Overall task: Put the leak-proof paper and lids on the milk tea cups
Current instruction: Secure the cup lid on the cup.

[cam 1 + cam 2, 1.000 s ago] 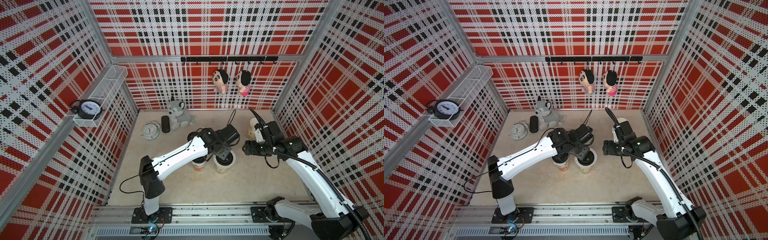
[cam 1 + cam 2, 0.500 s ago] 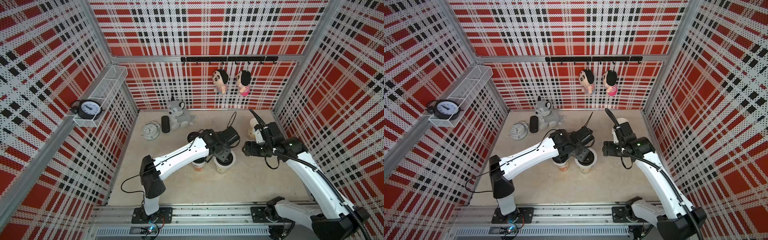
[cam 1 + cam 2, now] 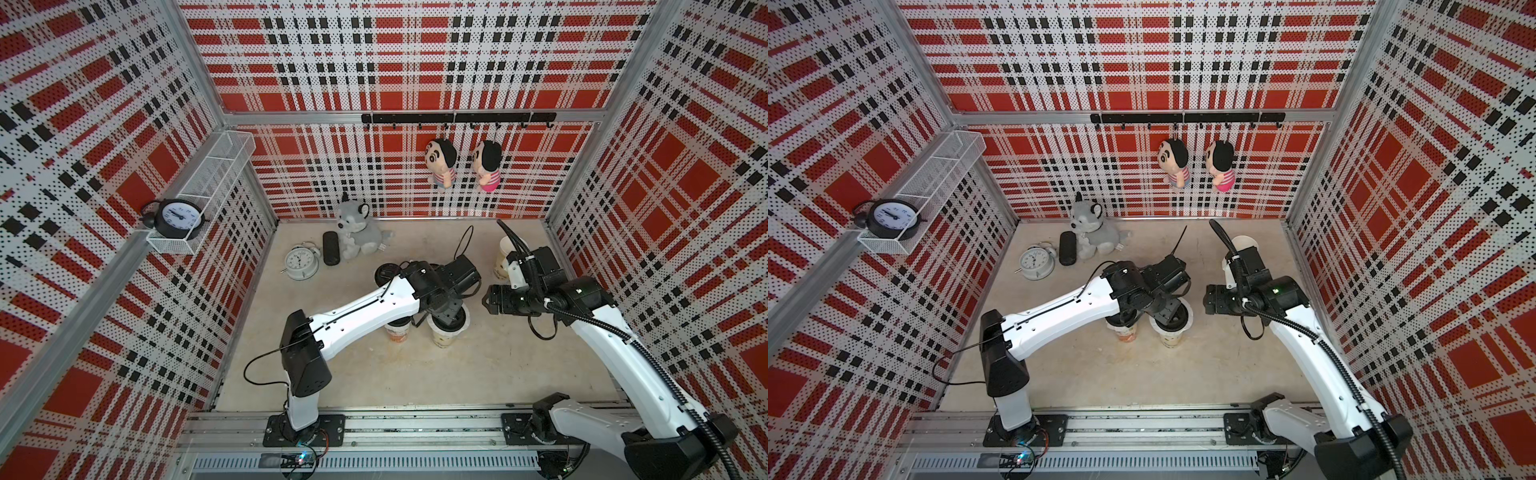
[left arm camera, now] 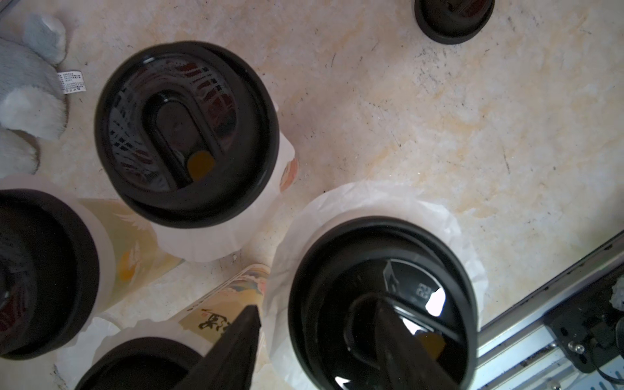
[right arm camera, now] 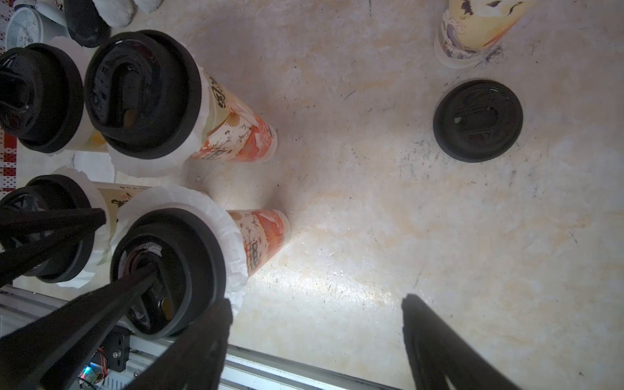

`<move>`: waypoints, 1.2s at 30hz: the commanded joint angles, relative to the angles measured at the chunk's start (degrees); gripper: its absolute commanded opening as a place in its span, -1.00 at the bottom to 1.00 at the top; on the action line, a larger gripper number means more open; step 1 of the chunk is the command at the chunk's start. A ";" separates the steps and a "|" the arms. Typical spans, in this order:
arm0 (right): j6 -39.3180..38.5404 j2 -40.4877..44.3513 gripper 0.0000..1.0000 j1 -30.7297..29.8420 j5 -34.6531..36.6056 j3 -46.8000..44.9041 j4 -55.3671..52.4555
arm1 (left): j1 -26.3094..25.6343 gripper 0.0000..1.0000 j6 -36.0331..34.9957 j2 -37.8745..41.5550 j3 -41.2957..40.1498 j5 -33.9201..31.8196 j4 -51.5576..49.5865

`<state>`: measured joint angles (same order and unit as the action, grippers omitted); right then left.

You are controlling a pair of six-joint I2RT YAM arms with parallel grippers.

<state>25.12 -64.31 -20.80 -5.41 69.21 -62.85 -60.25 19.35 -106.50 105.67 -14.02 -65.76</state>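
Observation:
Several milk tea cups point(image 5: 250, 135) stand clustered mid-table, each with a black lid point(image 4: 185, 135) and a white ruff of leak-proof paper point(image 4: 371, 199) under its rim. My left gripper point(image 4: 315, 307) is open over the nearest one point(image 3: 444, 337): one finger rests in the lid's centre point(image 5: 135, 280), the other hangs outside the rim. In both top views it sits on that cup point(image 3: 1171, 338). One more cup point(image 5: 472, 30) stands apart at the back right point(image 3: 503, 253), its top white with no lid. My right gripper point(image 5: 314, 304) hovers open beside the cluster point(image 3: 488, 299), with nothing between its fingers.
A loose black lid point(image 5: 477, 120) lies on the table just in front of the lone cup. At the back left are a white alarm clock point(image 3: 301, 262), a black case point(image 3: 331, 248) and a grey plush point(image 3: 357, 232). The aluminium rail point(image 5: 304, 371) runs along the front edge.

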 commanded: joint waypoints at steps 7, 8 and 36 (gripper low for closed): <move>-0.45 -0.37 0.54 0.47 -4.31 -1.85 2.76 | -0.83 0.17 1.09 -0.09 -3.52 -0.46 -1.08; -0.38 -0.53 0.51 0.33 -4.67 -2.09 3.15 | -0.91 0.17 1.13 -0.04 -3.74 -0.48 -1.11; 2.08 -6.61 0.03 -7.90 -5.31 -0.92 6.09 | -1.04 0.17 1.55 0.85 -6.63 0.02 0.56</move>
<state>26.72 -70.74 -28.10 -10.50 66.81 -57.36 -60.82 21.02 -104.44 101.58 -14.90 -61.93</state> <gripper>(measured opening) 0.518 0.585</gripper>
